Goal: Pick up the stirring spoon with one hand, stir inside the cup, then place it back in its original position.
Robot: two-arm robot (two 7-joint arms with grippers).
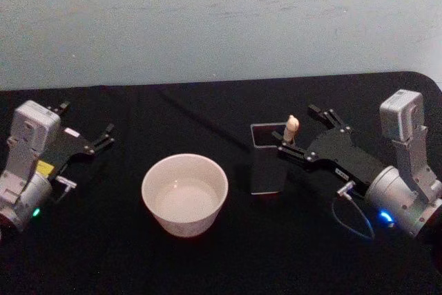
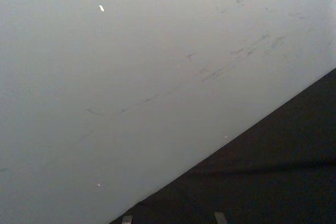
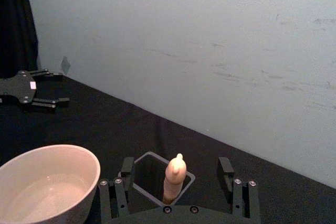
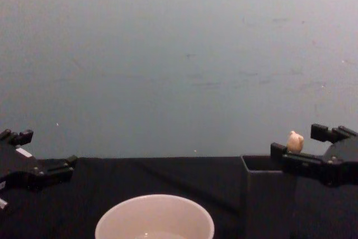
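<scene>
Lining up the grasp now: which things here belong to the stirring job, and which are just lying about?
Job: stirring spoon, upright in the dark holder; cup; right gripper, open either side of the handle.
Not the job: left gripper, open, parked far left; black table.

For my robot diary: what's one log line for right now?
step: pre-grasp | right gripper: open, straddling stirring spoon | stirring spoon: upright in holder | cup: left of holder | left gripper: idle, table's left
</scene>
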